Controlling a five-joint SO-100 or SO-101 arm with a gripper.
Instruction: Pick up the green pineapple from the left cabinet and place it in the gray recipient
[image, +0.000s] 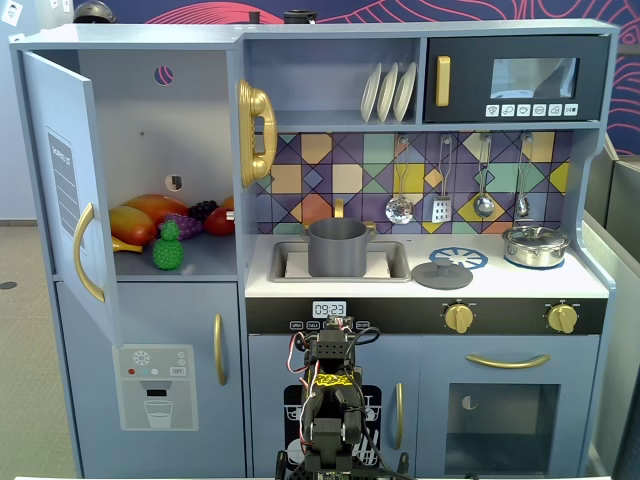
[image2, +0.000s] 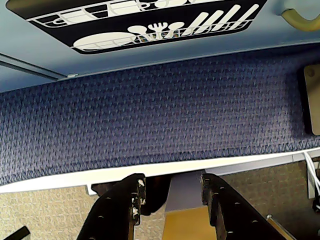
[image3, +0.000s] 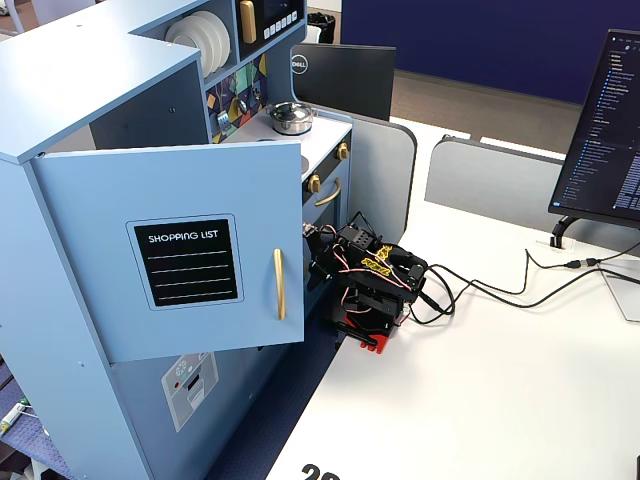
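The green pineapple (image: 168, 247) stands on the shelf of the open left cabinet (image: 140, 130), at the front, next to other toy fruit. The cabinet door (image: 62, 180) is swung wide open; in a fixed view it shows its shopping-list label (image3: 190, 262) and hides the pineapple. The gray recipient (image: 337, 247) sits in the sink, right of the cabinet. My arm (image: 330, 395) is folded low in front of the kitchen, on the white table (image3: 480, 380). In the wrist view my gripper (image2: 172, 182) is open and empty, pointing down at the blue carpet.
Purple grapes (image: 185, 222), a mango (image: 135, 222) and a red fruit (image: 220, 220) lie behind the pineapple. A gray lid (image: 442, 274) and a shiny silver pot (image: 535, 245) sit on the counter. Cables (image3: 500, 290) and a monitor (image3: 600, 120) are on the table.
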